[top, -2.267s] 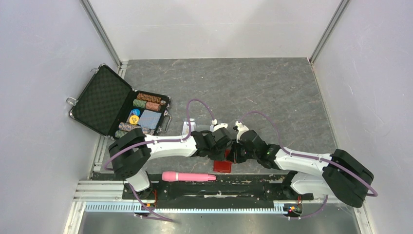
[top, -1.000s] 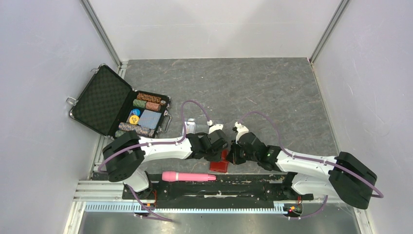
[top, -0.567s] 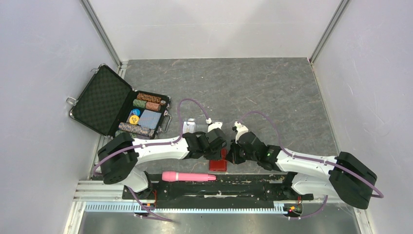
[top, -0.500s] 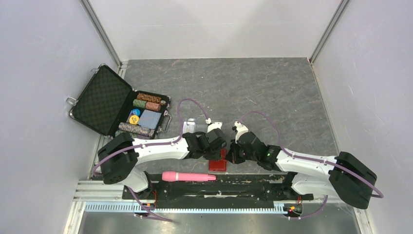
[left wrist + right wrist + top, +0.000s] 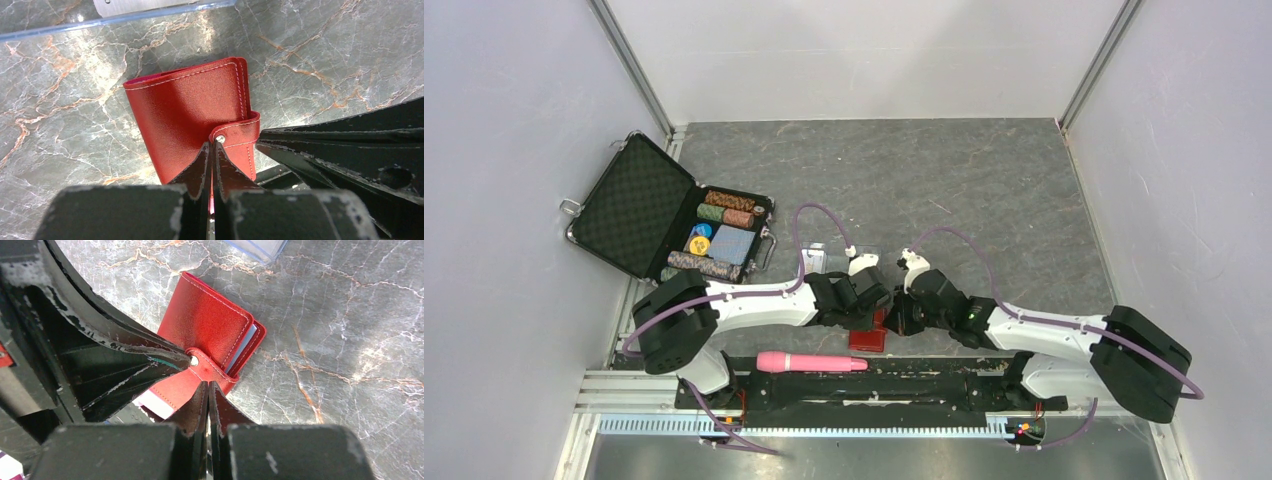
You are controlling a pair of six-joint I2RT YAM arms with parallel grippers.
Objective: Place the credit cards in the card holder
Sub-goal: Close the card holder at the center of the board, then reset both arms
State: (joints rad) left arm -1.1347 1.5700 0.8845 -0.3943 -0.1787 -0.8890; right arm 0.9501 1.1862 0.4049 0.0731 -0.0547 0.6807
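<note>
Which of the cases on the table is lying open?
The black briefcase at the left, lid back, chips showing. The red wallet is folded, tab across its edge.

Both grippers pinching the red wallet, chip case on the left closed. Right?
No, the chip case is open, lid tilted back and chips showing, as the top view shows. The left gripper and right gripper are both pinching the red wallet.

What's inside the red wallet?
The wallet is folded shut. Only a thin pale blue edge peeks out between its covers. Anything else inside is hidden by the covers.
</note>
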